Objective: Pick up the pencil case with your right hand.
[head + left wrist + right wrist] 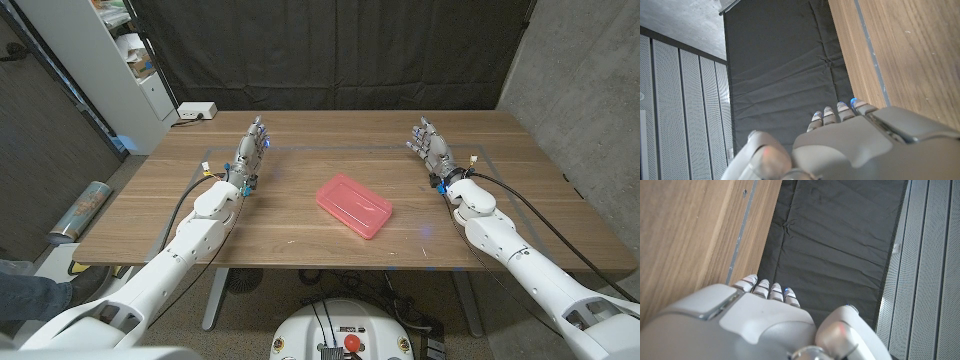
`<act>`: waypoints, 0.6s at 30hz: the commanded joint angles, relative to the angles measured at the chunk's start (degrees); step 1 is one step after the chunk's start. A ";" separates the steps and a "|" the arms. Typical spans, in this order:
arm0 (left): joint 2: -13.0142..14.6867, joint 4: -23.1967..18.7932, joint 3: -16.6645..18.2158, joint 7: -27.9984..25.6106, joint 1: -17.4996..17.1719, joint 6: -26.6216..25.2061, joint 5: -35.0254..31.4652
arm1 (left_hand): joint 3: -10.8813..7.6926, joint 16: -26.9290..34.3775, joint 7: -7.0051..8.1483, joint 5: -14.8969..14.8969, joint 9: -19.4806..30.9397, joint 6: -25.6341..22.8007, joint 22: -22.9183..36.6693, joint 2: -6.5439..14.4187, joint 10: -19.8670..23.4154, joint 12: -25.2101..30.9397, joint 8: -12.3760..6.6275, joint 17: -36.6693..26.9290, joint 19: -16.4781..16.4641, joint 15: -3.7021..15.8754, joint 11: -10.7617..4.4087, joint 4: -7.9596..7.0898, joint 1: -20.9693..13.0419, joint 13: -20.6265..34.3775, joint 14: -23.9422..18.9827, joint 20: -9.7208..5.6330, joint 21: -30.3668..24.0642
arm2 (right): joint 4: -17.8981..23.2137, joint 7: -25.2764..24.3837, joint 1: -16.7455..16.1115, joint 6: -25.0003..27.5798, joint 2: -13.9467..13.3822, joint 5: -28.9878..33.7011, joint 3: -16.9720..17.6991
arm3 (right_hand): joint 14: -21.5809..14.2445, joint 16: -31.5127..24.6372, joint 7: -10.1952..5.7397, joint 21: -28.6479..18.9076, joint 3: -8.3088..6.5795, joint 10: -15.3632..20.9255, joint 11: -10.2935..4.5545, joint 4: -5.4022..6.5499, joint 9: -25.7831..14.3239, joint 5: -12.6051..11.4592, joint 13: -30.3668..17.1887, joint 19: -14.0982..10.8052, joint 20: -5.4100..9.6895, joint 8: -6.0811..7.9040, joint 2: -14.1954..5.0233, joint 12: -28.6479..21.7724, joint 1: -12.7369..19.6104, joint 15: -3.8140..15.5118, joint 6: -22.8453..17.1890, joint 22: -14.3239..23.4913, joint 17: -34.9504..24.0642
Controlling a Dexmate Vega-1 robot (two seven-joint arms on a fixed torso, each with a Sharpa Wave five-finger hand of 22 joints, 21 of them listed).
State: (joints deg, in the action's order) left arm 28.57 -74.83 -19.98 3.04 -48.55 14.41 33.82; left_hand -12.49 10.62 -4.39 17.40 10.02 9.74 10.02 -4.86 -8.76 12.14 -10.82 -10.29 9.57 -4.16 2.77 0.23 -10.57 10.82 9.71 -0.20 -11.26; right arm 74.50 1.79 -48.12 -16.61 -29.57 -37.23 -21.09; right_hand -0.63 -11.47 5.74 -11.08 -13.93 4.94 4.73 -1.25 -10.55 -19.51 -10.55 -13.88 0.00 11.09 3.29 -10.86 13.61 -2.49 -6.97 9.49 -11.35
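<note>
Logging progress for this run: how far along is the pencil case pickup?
Nothing done yet: the pink pencil case lies on the table, untouched. Nothing in hand: the right hand is open, apart from it, like the left hand. Left: reach, grasp, lift.

Even, soft overhead light fell on the wooden table, bright enough to show its grain clearly. A small pale glare spot sat on the wood near the pink pencil case, which cast only a faint, short shadow. The black curtain behind stayed dark, its folds still readable. The head view was sharp, with slight bending at the edges. In both wrist views the near hand shells, left hand and right hand, looked soft and out of focus, while the curtain creases were crisp.
</note>
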 commanded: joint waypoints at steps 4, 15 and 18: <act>-9.40 -3.18 12.69 4.69 -3.56 -5.02 -8.97 | -0.27 0.50 -0.04 0.31 0.14 0.43 0.28 0.28 0.12 0.32 -0.33 -0.11 0.38 0.04 0.12 -0.03 -0.67 0.09 1.44 0.37 -0.51 | 0.23 0.47 0.22 0.82 -0.20 -0.14 0.04 | 0.02 -0.26 0.01 -0.29 -0.54 -0.10 0.61 -0.15 -0.20 -0.38 -0.18 -0.34 0.02 0.28 -0.30 -0.28 0.74 -0.53 -0.35 0.29 -0.21; -12.15 -3.72 15.82 7.13 -4.41 -5.85 -11.33 | -0.23 0.48 -0.13 0.35 0.14 0.23 0.28 0.47 0.27 0.32 -0.33 -0.10 0.28 -0.23 0.23 0.00 -0.79 0.09 1.30 0.50 -0.50 | 2.74 -0.19 -1.75 0.58 -1.50 0.50 0.28 | 0.06 -0.21 0.02 -0.22 -0.64 -0.27 0.67 -0.34 -0.20 -0.40 -0.18 -0.33 -0.06 0.20 -0.50 -0.21 1.08 -0.63 -0.21 0.29 -0.18; -12.28 -4.29 16.11 7.49 -4.55 -6.17 -11.87 | -0.22 0.47 -0.15 0.36 0.14 0.15 0.28 0.51 0.30 0.32 -0.34 -0.10 0.27 -0.24 0.20 0.01 -0.83 0.09 1.28 0.50 -0.49 | 3.43 -0.47 -2.36 0.32 -1.79 0.53 0.51 | 0.09 -0.19 -0.02 -0.20 -0.66 -0.33 0.70 -0.39 -0.20 -0.40 -0.18 -0.31 -0.11 0.19 -0.53 -0.19 1.16 -0.60 -0.20 0.29 -0.18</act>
State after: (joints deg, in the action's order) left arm 18.55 -77.82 -6.97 8.57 -52.19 9.85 25.05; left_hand -12.49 10.84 -4.38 17.40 10.02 9.73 10.01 -4.44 -8.53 12.14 -10.81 -10.28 9.57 -4.16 2.99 0.24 -10.98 10.81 9.71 -0.20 -11.26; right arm 75.55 2.13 -48.55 -16.03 -30.16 -37.14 -21.04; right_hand -0.72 -11.47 5.73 -11.08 -14.18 4.68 4.96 -1.50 -10.54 -19.49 -10.55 -13.87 0.00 11.09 2.66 -10.86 14.24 -2.56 -6.96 9.48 -11.34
